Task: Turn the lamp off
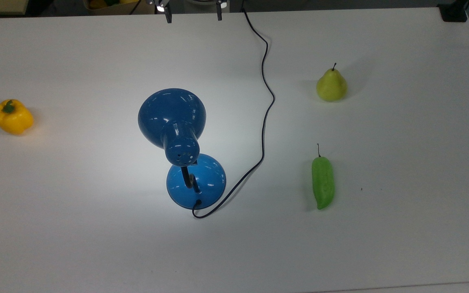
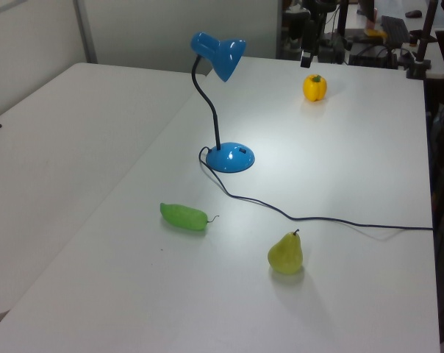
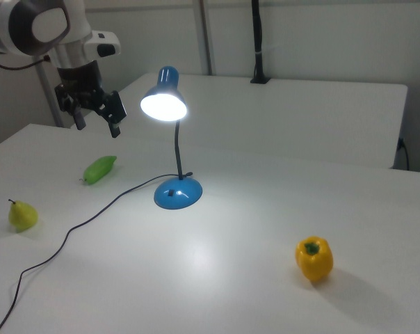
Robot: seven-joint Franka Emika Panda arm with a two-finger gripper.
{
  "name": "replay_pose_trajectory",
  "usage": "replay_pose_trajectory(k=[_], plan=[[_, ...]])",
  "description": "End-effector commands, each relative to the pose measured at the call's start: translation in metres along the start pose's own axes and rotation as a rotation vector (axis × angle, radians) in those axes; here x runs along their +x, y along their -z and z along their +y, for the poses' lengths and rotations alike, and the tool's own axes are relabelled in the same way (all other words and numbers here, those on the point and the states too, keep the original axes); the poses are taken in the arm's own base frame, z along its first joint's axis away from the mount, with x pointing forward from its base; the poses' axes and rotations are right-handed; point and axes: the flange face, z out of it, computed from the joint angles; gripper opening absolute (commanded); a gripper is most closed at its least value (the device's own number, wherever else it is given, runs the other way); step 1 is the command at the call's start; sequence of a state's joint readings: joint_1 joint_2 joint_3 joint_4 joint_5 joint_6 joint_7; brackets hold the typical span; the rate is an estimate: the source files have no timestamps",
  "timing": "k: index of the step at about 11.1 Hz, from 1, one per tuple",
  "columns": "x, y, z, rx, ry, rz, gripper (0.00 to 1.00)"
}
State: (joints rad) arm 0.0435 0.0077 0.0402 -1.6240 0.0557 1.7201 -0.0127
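Observation:
The lamp (image 1: 172,116) stands mid-table on its round blue base (image 1: 202,183), its cone shade tipped toward the far side. It is lit: the shade's mouth glows white (image 3: 163,104) and a bright pool lies on the table around the base (image 3: 177,193). A small dark switch (image 3: 171,194) sits on top of the base. The thin black cord (image 1: 265,122) snakes from the base to the far edge. My gripper (image 1: 193,16) hangs open and empty above the far edge, well away from the lamp. In the right view the gripper (image 3: 99,126) is left of the shade.
A yellow bell pepper (image 1: 13,116) sits at the top view's left. A pear (image 1: 331,85) and a long green pepper (image 1: 323,182) lie at the top view's right, beyond the cord. The white table (image 1: 96,244) is bare toward the near edge.

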Motion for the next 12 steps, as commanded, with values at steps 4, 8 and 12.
replay_pose_trajectory(k=[4,8,12], plan=[[-0.001,-0.001,0.003,-0.012,0.002,0.004,1.00],[-0.009,0.005,0.000,-0.006,0.000,-0.015,1.00],[-0.021,0.010,-0.002,0.004,0.001,-0.030,0.98]])
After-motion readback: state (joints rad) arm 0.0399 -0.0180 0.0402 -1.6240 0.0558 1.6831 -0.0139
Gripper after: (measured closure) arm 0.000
